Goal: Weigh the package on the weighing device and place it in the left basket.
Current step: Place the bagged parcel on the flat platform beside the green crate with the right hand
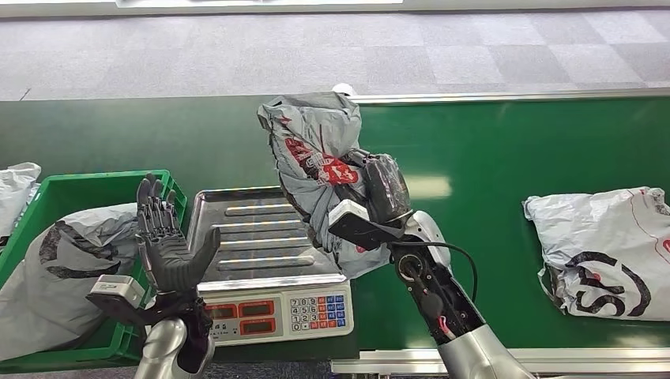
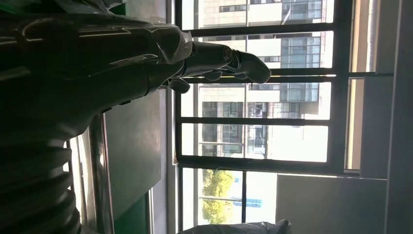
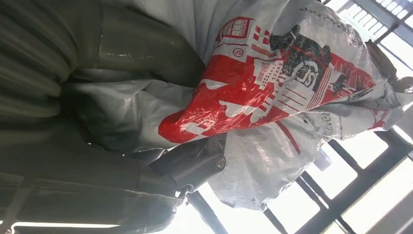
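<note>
Right hand (image 1: pixel 378 188) grips package (image 1: pixel 314 162), logo seemingly "SF"

Even overhead light; wrist views backlit by bright windows (image 2: pixel 253 141).

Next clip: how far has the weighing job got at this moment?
Done: the right hand has lifted the grey-and-red package. In hand: it hangs above the scale's steel tray; the left hand waits empty. Left: weighing it, then placing it in the green basket.
</note>
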Robot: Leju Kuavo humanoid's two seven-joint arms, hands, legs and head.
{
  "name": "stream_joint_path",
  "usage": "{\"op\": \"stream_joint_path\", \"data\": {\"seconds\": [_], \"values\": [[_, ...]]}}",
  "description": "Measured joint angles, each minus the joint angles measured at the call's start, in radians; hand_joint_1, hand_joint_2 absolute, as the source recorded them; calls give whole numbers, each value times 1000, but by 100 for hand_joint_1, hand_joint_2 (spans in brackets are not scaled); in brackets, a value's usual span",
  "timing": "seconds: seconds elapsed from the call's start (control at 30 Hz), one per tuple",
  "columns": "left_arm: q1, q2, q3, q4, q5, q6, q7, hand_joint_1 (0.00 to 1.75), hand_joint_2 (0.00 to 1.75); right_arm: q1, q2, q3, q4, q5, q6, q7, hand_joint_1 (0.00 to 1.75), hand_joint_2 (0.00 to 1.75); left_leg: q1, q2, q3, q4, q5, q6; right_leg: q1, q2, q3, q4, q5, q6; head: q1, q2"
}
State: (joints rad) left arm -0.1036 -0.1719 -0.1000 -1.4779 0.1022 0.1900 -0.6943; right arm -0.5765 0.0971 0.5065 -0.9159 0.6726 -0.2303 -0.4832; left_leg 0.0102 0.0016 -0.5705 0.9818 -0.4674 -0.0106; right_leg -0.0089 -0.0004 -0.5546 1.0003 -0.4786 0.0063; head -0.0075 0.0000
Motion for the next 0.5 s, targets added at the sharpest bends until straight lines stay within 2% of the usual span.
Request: {"op": "stream_joint_path", "data": {"seconds": [0.07, 0.17, 0.4, 0.5], "values": [[0, 1, 0, 0, 3, 2, 0, 0, 175, -32, 5, 21, 42, -49, 114, 37, 175, 175, 0, 0, 0, 0, 0, 0, 0, 0, 0, 0, 0, 0, 0, 0], [-1, 3, -7, 7, 19, 8, 0, 0, 175, -138, 37, 93, 186, -129, 330, 147, 175, 175, 0, 1, 0, 0, 1, 0, 0, 0, 0, 0, 0, 0, 0, 0], [-4, 9, -39, 25, 25, 8, 0, 0, 175, -207, 86, 184, 361, -217, 453, 193, 175, 175, 0, 0, 0, 0, 1, 0, 0, 0, -1, 0, 0, 0, 0, 0], [-14, 10, -56, 36, 25, 8, 0, 0, 175, -210, 106, 184, 405, -324, 509, 208, 175, 175, 0, 0, 0, 0, 1, 0, 0, 0, -1, 0, 0, 0, 0, 0]]}}
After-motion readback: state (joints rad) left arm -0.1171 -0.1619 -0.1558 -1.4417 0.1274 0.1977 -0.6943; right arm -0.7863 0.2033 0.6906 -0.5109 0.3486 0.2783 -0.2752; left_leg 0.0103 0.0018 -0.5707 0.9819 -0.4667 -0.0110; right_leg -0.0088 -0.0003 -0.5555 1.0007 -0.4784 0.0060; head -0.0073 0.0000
